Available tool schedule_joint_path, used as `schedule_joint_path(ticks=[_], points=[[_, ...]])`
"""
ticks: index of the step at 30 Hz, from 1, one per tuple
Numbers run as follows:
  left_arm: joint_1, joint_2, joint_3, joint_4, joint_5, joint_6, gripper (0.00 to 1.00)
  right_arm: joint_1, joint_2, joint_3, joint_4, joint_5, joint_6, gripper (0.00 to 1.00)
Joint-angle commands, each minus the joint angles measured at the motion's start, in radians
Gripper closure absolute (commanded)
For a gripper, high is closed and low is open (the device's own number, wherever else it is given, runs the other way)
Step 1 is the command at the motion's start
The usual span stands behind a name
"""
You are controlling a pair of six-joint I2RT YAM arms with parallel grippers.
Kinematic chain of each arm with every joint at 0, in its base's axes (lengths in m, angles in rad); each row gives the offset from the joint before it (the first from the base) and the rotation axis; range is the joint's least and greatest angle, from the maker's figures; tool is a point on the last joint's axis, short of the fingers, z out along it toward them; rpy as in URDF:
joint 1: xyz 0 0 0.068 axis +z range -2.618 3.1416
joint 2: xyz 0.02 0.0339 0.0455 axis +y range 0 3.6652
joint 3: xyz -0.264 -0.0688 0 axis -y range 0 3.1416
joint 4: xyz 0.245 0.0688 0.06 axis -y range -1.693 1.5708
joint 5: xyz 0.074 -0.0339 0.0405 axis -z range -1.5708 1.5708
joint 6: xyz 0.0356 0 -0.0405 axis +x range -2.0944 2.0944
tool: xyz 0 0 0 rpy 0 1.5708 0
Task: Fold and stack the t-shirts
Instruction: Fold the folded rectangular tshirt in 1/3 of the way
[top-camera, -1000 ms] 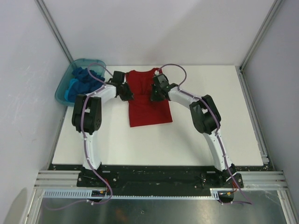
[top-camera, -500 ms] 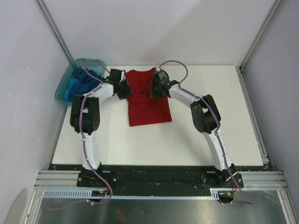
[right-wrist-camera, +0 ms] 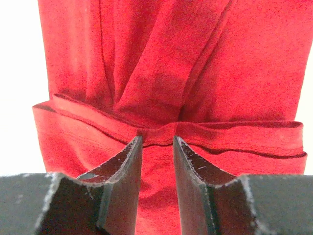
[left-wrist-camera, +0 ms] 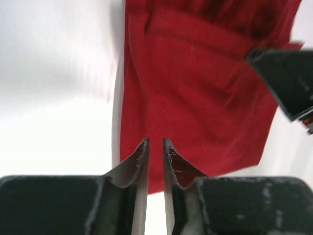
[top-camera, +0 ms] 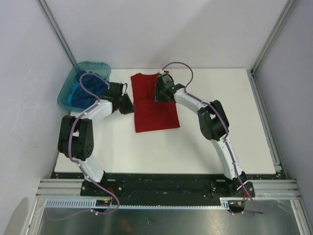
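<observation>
Mid-fold, the right gripper [right-wrist-camera: 157, 139] was part open and empty, just over the fold across the middle of the red t-shirt [top-camera: 155, 115], upper centre, while the left gripper [left-wrist-camera: 155, 141] (nearly closed, empty) probably needed a grasp next.

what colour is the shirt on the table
The shirt is bright red, best seen in the right wrist view.

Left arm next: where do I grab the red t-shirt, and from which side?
The red t-shirt: pinch its long left edge, coming from the table on its left. That edge lies straight and uncovered, right ahead of the left gripper.
</observation>
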Motion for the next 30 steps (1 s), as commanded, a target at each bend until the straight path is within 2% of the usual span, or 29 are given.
schedule_joint_path(ticks=[1,6,18,25,30], points=[[-0.071,-0.065,-0.076,0.021,0.048,-0.045,0.84,0.03,-0.034,-0.018,0.006,0.044,-0.042,0.64],[-0.109,-0.098,-0.184,0.048,-0.017,-0.101,0.92,0.035,0.003,0.018,0.004,0.055,-0.046,0.64],[-0.112,-0.188,-0.333,0.066,-0.074,-0.132,0.65,0.039,0.172,0.19,-0.134,0.063,-0.029,0.64],[-0.116,-0.208,-0.378,0.078,-0.093,-0.162,0.58,0.034,0.146,0.154,-0.125,0.057,-0.019,0.63],[-0.116,-0.153,-0.355,0.1,-0.103,-0.177,0.57,0.034,0.133,0.152,-0.125,0.05,-0.018,0.63]])
